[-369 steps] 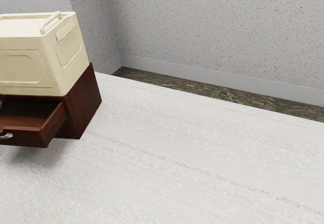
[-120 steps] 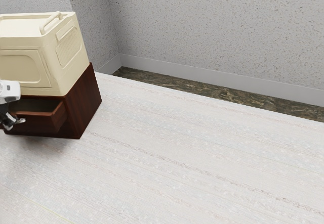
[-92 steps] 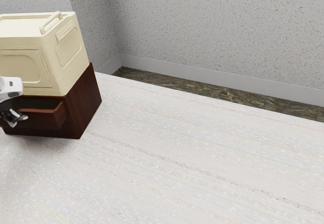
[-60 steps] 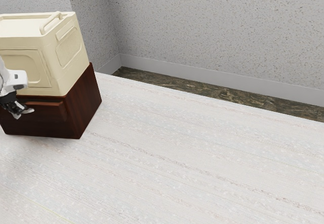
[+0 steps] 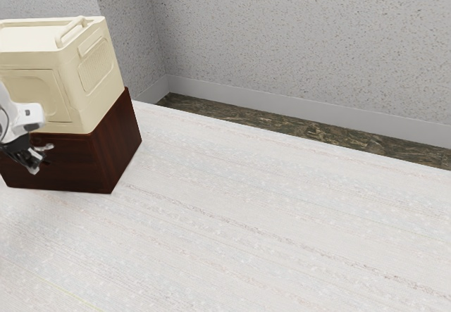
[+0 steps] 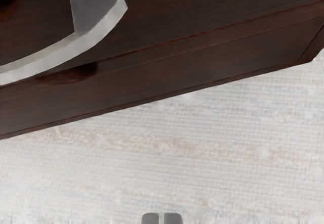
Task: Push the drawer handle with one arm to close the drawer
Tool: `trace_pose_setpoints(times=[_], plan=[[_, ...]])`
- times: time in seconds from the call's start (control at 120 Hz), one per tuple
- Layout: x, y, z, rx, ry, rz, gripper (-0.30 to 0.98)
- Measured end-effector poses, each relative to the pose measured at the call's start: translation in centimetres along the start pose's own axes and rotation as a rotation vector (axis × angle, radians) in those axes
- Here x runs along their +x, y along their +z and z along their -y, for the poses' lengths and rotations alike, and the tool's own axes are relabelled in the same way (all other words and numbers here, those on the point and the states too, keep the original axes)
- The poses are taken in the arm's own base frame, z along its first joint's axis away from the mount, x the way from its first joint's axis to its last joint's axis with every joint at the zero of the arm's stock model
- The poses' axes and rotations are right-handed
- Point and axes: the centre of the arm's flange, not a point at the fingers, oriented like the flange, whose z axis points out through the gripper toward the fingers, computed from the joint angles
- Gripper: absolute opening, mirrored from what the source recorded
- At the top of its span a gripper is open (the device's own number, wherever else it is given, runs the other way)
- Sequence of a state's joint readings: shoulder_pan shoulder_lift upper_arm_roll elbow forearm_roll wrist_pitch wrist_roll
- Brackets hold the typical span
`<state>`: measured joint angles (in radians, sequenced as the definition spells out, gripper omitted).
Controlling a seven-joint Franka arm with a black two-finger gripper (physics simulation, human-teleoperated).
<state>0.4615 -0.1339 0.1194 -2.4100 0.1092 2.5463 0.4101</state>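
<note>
At the exterior view's left, the dark reddish-brown wooden drawer sits closed in its matching boxy cabinet, beneath a cream lidded box with moulded panels. The black two-finger gripper has its fingertips pressed together, just beside the curved silver metal handle on the drawer front; whether they touch it, I cannot tell.

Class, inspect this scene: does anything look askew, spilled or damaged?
Nothing stands out. The cream box sits upright on the dark cabinet, the drawer front looks flush, and the visible part of its silvery handle looks intact. I see no spill.
</note>
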Motion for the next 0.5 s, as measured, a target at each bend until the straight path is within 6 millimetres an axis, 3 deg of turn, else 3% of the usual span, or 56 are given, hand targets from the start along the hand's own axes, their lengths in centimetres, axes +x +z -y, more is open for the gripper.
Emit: trace_pose_setpoints(times=[0.05, 0.1, 0.167, 0.225, 0.3, 0.375, 0.45, 0.5], plan=[[-2.0, -0.5, -1.1, -0.018, -0.025, -0.001, -0.1], [-1.2, -1.3, -4.3, -0.038, 0.018, -0.017, -0.1], [2.0, -3.8, -12.0, -0.052, 0.156, -0.074, -0.1], [4.8, -7.2, -20.1, -0.061, 0.291, -0.145, -0.1], [6.3, -11.1, -27.1, -0.073, 0.387, -0.223, 0.0], [7.3, -14.2, -29.9, -0.105, 0.379, -0.279, 0.17], [10.5, -19.6, -30.8, -0.136, 0.341, -0.304, 0.33], [11.1, -21.3, -31.3, -0.152, 0.322, -0.267, 0.4]])
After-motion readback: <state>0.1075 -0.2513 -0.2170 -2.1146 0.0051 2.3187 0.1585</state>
